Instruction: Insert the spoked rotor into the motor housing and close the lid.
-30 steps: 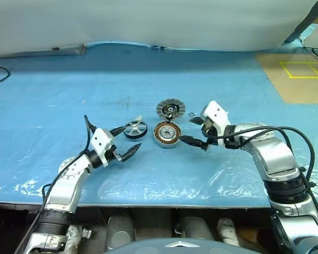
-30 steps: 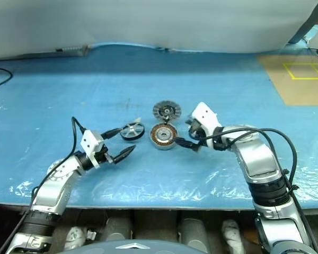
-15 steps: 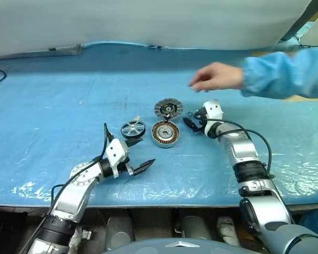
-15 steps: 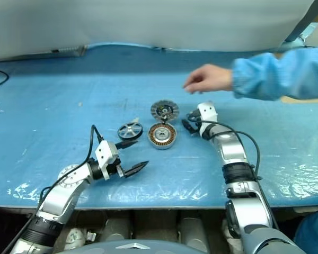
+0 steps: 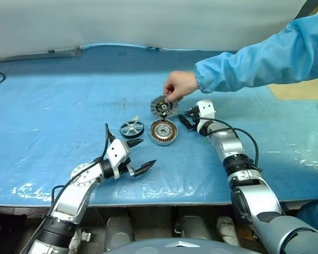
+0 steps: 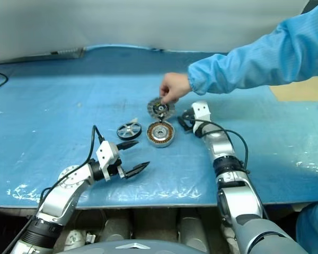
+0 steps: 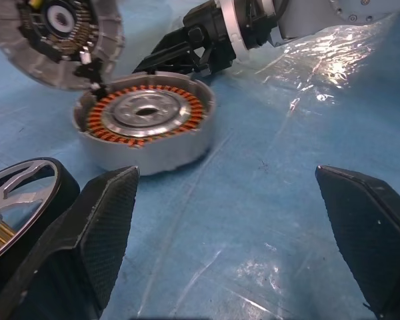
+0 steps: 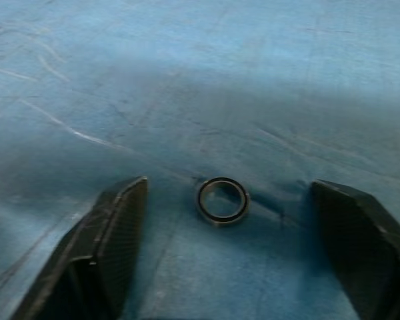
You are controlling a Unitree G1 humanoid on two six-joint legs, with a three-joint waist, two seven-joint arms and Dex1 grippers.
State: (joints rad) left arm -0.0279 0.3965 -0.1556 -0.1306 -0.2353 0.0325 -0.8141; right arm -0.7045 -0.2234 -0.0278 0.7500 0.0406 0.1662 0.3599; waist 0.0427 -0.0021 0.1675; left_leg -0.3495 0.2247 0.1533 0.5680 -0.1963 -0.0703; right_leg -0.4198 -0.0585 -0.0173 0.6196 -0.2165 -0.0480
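The spoked rotor [image 5: 132, 128] lies flat on the blue sheet, just left of the motor housing [image 5: 164, 132] with its copper windings facing up. Behind the housing sits the finned lid [image 5: 164, 106], and a person's hand [image 5: 178, 84] pinches its back right edge. My left gripper [image 5: 147, 152] hovers open in front of the rotor and housing, holding nothing. My right gripper [image 5: 184, 118] is open to the right of the lid and housing. A small metal ring [image 8: 221, 200] lies on the sheet between its fingers, untouched.
A blue-sleeved arm [image 5: 265, 55] reaches in from the right, above my right arm. The blue plastic sheet [image 5: 53, 106] covers the whole table, with its front edge close below my left gripper. A brown board [image 5: 302, 90] lies at the far right.
A person's arm came in from the right and its hand settled on the lid. My right gripper moved forward, from beside the housing to beside the lid. My left gripper pulled back and rightward.
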